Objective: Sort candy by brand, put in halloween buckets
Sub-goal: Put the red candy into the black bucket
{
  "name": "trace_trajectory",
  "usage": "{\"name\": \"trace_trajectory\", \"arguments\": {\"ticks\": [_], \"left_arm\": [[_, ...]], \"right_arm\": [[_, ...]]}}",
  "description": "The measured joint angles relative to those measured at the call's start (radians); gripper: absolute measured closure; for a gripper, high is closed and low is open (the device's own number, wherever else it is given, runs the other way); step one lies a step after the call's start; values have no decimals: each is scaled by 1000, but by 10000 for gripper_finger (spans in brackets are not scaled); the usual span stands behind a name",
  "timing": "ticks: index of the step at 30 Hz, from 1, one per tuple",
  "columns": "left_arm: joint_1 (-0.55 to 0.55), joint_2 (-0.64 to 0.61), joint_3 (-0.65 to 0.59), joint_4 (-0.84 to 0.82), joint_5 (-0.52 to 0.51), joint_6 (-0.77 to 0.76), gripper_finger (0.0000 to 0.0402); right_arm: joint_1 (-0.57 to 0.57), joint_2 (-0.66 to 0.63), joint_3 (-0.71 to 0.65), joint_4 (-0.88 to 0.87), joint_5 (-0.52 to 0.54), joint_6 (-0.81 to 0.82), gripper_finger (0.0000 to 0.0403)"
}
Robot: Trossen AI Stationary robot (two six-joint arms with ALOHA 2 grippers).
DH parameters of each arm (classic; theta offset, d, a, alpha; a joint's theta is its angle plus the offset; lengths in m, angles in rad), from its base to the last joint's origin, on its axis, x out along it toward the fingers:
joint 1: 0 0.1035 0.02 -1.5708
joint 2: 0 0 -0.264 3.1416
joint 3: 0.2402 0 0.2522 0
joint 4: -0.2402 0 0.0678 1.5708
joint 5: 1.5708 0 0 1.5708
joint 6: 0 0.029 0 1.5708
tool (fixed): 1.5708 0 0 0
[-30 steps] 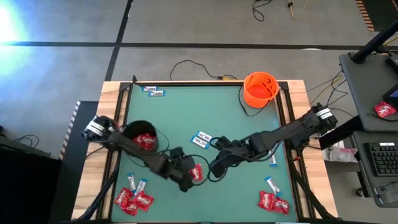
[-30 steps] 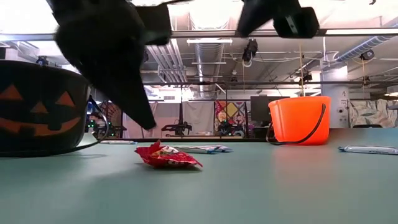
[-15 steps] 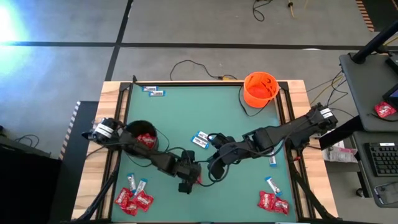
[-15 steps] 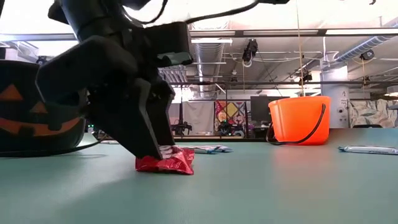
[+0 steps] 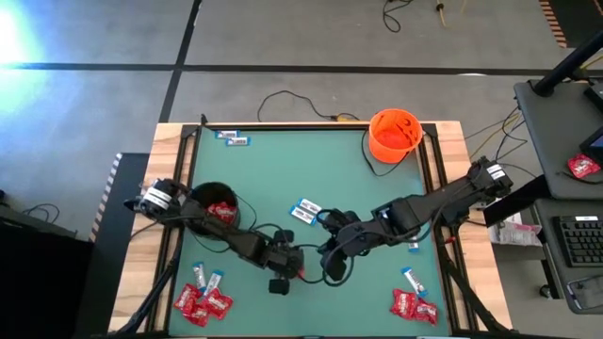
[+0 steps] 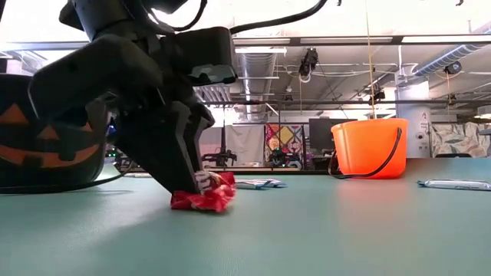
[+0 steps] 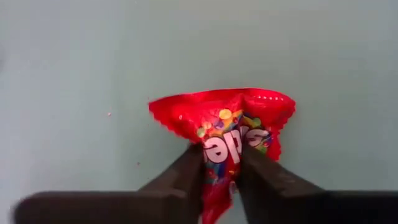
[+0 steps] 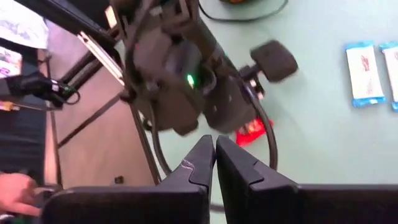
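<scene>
Table [image 5: 283, 160]: flat green mat framed in pale wood; everything below is placed from the black bucket near its left edge.
My left arm [image 5: 212, 231]: dark and jointed, running from beside the black bucket out toward the middle of the mat, wrist bent down.
My right arm [image 5: 424, 202]: dark, reaching in from the side across from the black bucket.
Black bucket [image 5: 215, 209]: round, with an orange pumpkin face on its wall in the low view; red packets already lie inside.
Orange bucket [image 5: 394, 135]: smooth bright plastic, round, with a dark handle, at the far corner well apart from the black bucket.
My left gripper [image 7: 219, 177]: closed down on a red packet [image 7: 231, 127], my two dark fingers pinching its lower half. The packet is shiny, crinkled foil with saw-tooth edges, bunched up on the mat, a little way from the black bucket toward the table's middle.
My right gripper [image 8: 215, 162]: fingers pressed together, holding nothing, just beyond my left gripper as seen from the black bucket.
Other candy: a heap of red packets and slim white-and-blue bars [image 5: 203, 297] at the near edge below the black bucket; a second heap [image 5: 413, 303] at the opposite near corner; a pair of bars [image 5: 305, 212] mid-table; another pair [image 5: 232, 138] at the far edge.
In the way: my arms' own black cables loop above the mat beside the pinched packet.
</scene>
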Motion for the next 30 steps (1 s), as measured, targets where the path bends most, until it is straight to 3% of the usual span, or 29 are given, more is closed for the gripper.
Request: {"name": "trace_trajectory", "arguments": {"ticks": [4,9,16,19,22,27,30], "left_arm": [[0,-65,-5,-47,17,10,390],[3,-235,15,-203,-5,18,375],[3,-526,102,-650,-50,-32,385],[3,-626,100,-916,-85,-141,390],[4,-737,59,-1068,-119,-259,391],[16,-872,-73,-1099,-236,-456,391],[27,-913,-145,-1092,-239,-543,392]], "right_arm": [[0,-5,0,8,-62,56,390],[0,-29,0,40,-94,26,390],[0,-47,0,39,-67,-18,390],[0,-48,0,39,-64,-26,390],[0,-45,0,39,-64,-27,390],[0,-29,0,40,-42,-18,390],[0,-24,0,40,-34,-14,390]]}}
